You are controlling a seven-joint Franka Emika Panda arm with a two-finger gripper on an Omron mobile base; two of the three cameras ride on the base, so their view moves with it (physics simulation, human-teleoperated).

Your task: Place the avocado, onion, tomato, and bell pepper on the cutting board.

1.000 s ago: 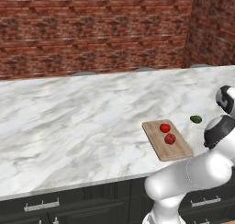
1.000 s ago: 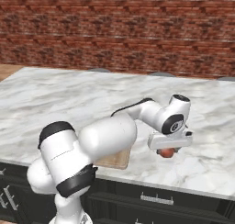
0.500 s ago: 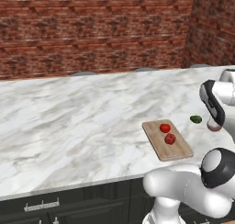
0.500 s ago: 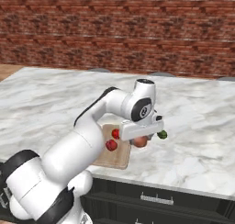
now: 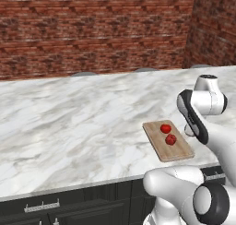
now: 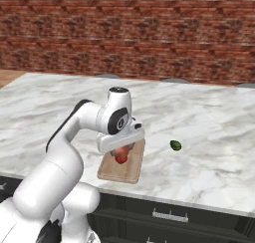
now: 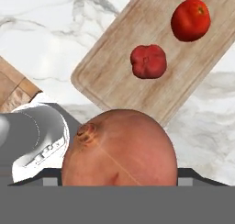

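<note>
Marble table (image 5: pixel 73 127) white with grey veining, running wide below a red brick wall (image 5: pixel 92 30); dark cabinet fronts (image 6: pixel 189 219) under its front edge.

Arm (image 6: pixel 82 132) bent over the front part of the table, forearm reaching across toward the cutting board (image 6: pixel 112 173); wrist turned so the hand camera looks down onto the board from above.

Cutting board (image 5: pixel 177 150) flat near the front edge of the table, light-brown wood with visible grain and rounded corners; seen at an angle in the hand view (image 7: pixel 119 58).

Hand (image 6: pixel 122 150) just off the board's edge, closed about the onion (image 7: pixel 119 149); onion seated between the fingers close to the lens, raised clear of the board; board's near edge just past it in the hand view.

Onion pale peach-tan, round, smooth, faint lines running from a small darker stem scar; larger in frame than the red items.

Two red items on the board, apart from each other; rounder, glossier one (image 7: pixel 190 20) toward the far end; duller, lobed one (image 7: pixel 148 61) nearer the onion; both also in the left base view (image 5: pixel 166 128) (image 5: pixel 171 139).

Avocado (image 6: pixel 176 146) small, dark green, oval; on bare marble beside the board, well apart from the hand.
</note>
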